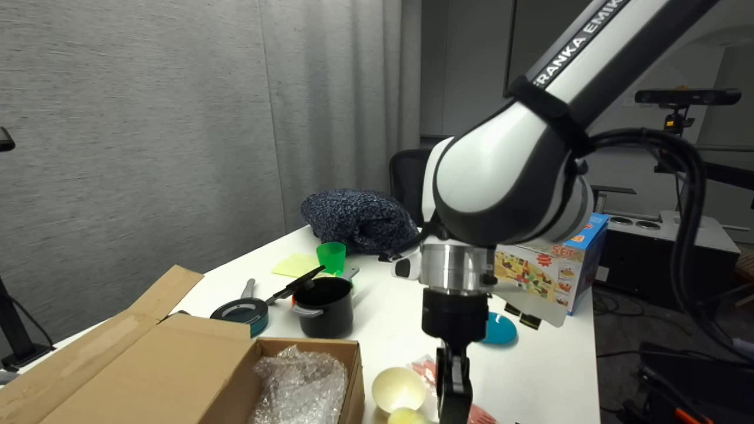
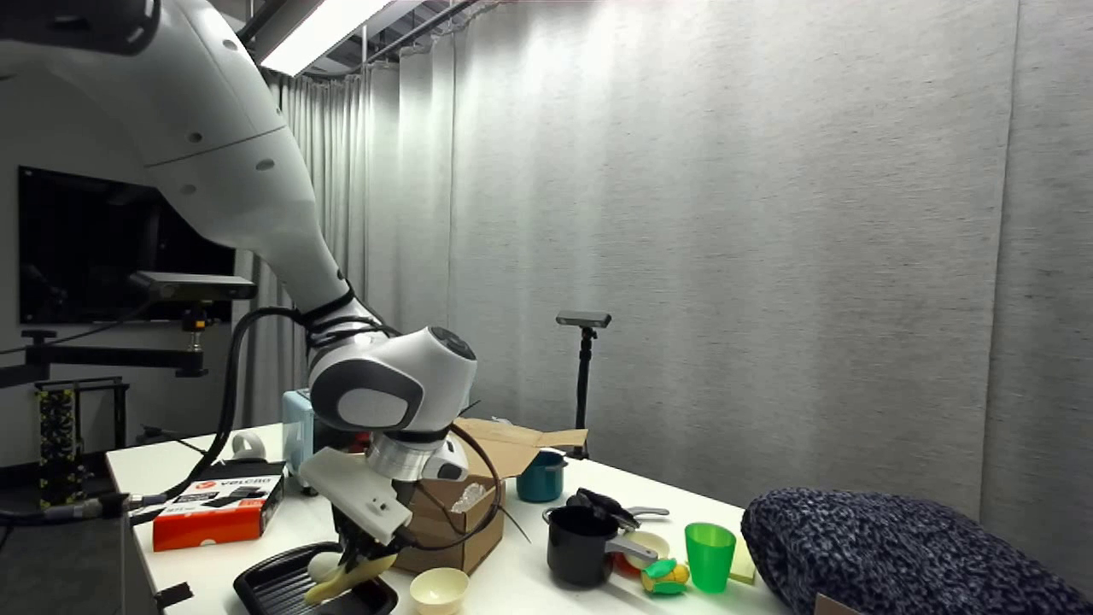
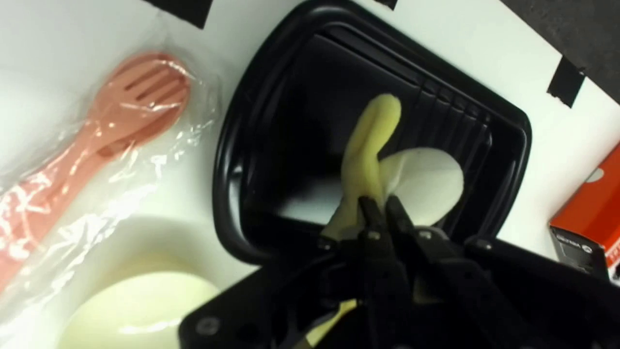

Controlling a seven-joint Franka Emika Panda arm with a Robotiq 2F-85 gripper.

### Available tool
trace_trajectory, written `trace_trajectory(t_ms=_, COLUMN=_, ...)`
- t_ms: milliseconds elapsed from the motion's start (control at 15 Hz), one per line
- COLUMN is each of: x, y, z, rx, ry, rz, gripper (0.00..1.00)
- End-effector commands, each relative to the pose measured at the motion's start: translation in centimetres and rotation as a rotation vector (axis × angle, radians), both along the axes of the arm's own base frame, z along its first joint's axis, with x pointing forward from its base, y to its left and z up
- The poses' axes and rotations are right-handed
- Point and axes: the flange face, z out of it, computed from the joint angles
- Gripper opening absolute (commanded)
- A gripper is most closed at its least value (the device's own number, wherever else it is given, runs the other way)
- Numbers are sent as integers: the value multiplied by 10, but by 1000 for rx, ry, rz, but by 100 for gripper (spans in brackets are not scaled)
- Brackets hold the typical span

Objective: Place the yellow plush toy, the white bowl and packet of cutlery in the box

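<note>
My gripper is shut on the yellow plush toy, pinched between its fingertips above a black tray. A whitish rounded lump shows beside the fingers; I cannot tell whether it is part of the toy. The toy also shows in both exterior views. The white bowl stands on the table beside the tray, also in both exterior views. The packet of cutlery lies beside bowl and tray. The box is open with bubble wrap inside, seen in an exterior view.
A black pot, a pan and a green cup stand behind the box. A teal bowl and a printed toy box are near the arm. A red-orange carton is beside the tray.
</note>
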Motion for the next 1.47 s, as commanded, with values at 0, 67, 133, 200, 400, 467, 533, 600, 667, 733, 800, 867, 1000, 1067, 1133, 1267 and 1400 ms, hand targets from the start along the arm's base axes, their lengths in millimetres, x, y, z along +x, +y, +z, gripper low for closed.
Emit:
trace_trajectory(t_ms=0, x=2, y=-24, z=56, rx=73, ry=-52, rz=46, gripper=2)
trace_trajectory(t_ms=67, x=0, y=-29, z=71, rx=81, ry=-37, rz=95, gripper=2)
trace_trajectory(t_ms=133, x=1, y=-32, z=84, rx=82, ry=-31, rz=119, gripper=2)
trace_trajectory(t_ms=200, x=0, y=-36, z=99, rx=82, ry=-13, rz=156, gripper=2)
trace_trajectory(t_ms=400, x=13, y=-43, z=133, rx=28, ry=-25, rz=216, gripper=2)
trace_trajectory(t_ms=467, x=24, y=-44, z=142, rx=21, ry=-53, rz=210, gripper=2)
trace_trajectory(t_ms=533, x=33, y=-45, z=148, rx=16, ry=-87, rz=203, gripper=2)
trace_trajectory(t_ms=600, x=46, y=-45, z=154, rx=18, ry=-126, rz=179, gripper=2)
trace_trajectory(t_ms=667, x=58, y=-44, z=157, rx=31, ry=-160, rz=151, gripper=2)
trace_trajectory(t_ms=733, x=68, y=-43, z=160, rx=42, ry=-186, rz=128, gripper=2)
trace_trajectory(t_ms=800, x=78, y=-42, z=161, rx=49, ry=-213, rz=106, gripper=2)
trace_trajectory(t_ms=867, x=89, y=-40, z=160, rx=61, ry=-236, rz=82, gripper=2)
trace_trajectory(t_ms=1000, x=106, y=-35, z=156, rx=82, ry=-268, rz=42, gripper=2)
trace_trajectory(t_ms=1067, x=114, y=-32, z=151, rx=93, ry=-275, rz=30, gripper=2)
trace_trajectory(t_ms=1133, x=122, y=-27, z=145, rx=101, ry=-272, rz=27, gripper=2)
trace_trajectory(t_ms=1267, x=133, y=-15, z=130, rx=114, ry=-254, rz=39, gripper=2)
trace_trajectory(t_ms=1400, x=140, y=0, z=116, rx=120, ry=-225, rz=66, gripper=2)
